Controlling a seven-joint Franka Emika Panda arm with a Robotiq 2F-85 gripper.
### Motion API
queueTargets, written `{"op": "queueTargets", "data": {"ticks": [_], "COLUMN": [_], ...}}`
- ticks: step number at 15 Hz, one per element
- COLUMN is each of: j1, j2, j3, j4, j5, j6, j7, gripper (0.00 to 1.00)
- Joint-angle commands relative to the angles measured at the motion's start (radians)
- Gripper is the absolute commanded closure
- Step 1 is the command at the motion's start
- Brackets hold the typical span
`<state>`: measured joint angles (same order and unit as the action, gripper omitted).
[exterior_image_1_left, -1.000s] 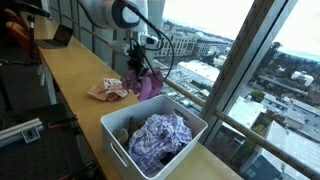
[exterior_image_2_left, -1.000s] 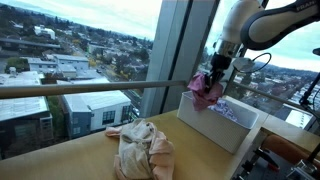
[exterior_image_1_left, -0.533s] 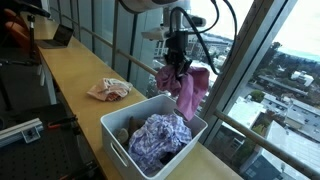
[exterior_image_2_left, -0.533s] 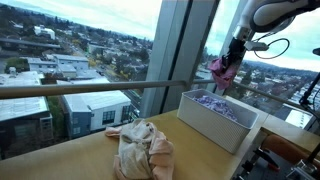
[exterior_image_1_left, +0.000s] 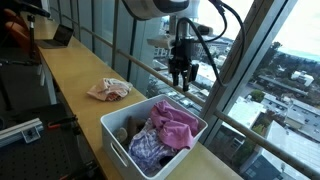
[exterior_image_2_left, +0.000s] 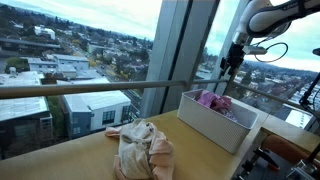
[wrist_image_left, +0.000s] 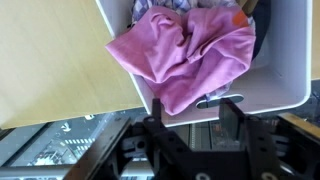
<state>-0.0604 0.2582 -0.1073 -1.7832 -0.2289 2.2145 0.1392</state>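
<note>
My gripper (exterior_image_1_left: 181, 82) hangs open over the far side of the white bin (exterior_image_1_left: 128, 158), with nothing between its fingers. A pink cloth (exterior_image_1_left: 175, 122) lies loose in the bin on top of a purple patterned cloth (exterior_image_1_left: 146, 148). In the wrist view the pink cloth (wrist_image_left: 185, 55) spreads across the bin (wrist_image_left: 272, 82) and drapes over its rim, just beyond my gripper (wrist_image_left: 193, 120). From the window side, the gripper (exterior_image_2_left: 229, 66) hovers well above the pink cloth (exterior_image_2_left: 213, 100) in the bin (exterior_image_2_left: 215, 127).
A crumpled beige cloth (exterior_image_1_left: 108, 89) (exterior_image_2_left: 140, 148) lies on the long wooden counter (exterior_image_1_left: 70, 80) beside the bin. Tall windows with a railing (exterior_image_2_left: 90, 88) run close behind the bin. A laptop (exterior_image_1_left: 58, 38) sits at the counter's far end.
The gripper carried the pink cloth up and over the bin, then opened. The cloth has dropped into the bin onto the patterned cloth.
</note>
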Motion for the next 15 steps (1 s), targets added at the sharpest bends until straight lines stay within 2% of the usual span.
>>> {"op": "queueTargets", "data": {"ticks": [1, 2, 6, 11, 15], "j1": [0.037, 0.058, 0.154, 0.265, 0.316], "j2": [-0.042, -0.051, -0.032, 0.080, 0.194], "j3": [0.031, 0.048, 0.134, 0.229, 0.259], "j4": [-0.001, -0.018, -0.045, -0.032, -0.001], "j5": [0.020, 0.017, 0.038, 0.118, 0.167], "j6": [-0.045, -0.036, -0.020, 0.005, 0.027], "j7": [0.012, 0.025, 0.074, 0.134, 0.139], "gripper": [0.06, 0.00, 0.00, 0.00, 0.00]}}
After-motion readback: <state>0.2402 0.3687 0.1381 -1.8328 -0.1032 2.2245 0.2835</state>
